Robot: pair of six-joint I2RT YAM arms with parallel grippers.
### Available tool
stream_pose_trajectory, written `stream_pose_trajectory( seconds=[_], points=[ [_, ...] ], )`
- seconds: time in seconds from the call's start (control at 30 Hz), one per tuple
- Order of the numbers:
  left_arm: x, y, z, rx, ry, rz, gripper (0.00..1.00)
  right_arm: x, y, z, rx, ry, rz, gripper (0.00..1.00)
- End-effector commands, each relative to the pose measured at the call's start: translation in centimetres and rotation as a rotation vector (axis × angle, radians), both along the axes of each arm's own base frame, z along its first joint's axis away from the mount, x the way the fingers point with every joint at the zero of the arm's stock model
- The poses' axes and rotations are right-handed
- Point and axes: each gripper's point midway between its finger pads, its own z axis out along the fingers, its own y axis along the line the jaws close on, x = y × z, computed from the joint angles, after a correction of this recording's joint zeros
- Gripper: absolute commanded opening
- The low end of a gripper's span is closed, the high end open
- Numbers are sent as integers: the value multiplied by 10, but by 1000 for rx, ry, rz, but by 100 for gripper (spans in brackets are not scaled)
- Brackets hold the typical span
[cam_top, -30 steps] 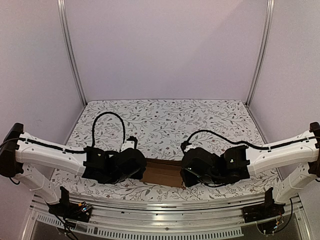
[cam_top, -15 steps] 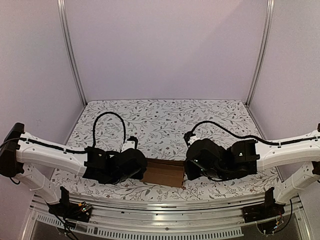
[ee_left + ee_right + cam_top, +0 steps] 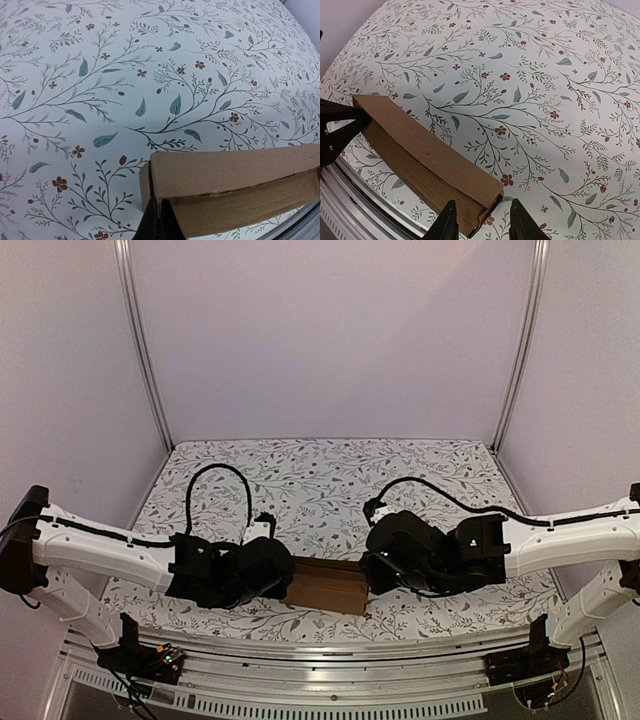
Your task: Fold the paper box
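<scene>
Near the table's front edge, on the floral cloth (image 3: 330, 480), the plain brown paper box (image 3: 328, 585) lies between the two arms. The left gripper (image 3: 156, 226) is pinched tight on the cardboard at one end, while the right gripper (image 3: 481, 220) has its fingers apart, straddling the opposite end corner

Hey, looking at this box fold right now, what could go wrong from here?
The right pincer stands open astride one end corner of the paper box; closing there may crush it. Only the left pincer grips the box, by a thin wall, so it could pivot or slip. The box lies near the front rail; a shove might push it off.
</scene>
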Motion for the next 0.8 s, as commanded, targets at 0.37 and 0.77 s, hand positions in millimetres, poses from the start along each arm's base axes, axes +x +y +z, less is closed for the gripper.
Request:
stream_pose_trajectory(
  seconds=[0.37, 0.77],
  points=[
    [-9, 2, -11, 54, 25, -22, 0, 30, 6, 33, 20, -72, -13, 14],
    [-9, 0, -11, 61, 26, -24, 0, 18, 11, -20, -18, 40, 28, 0]
  ],
)
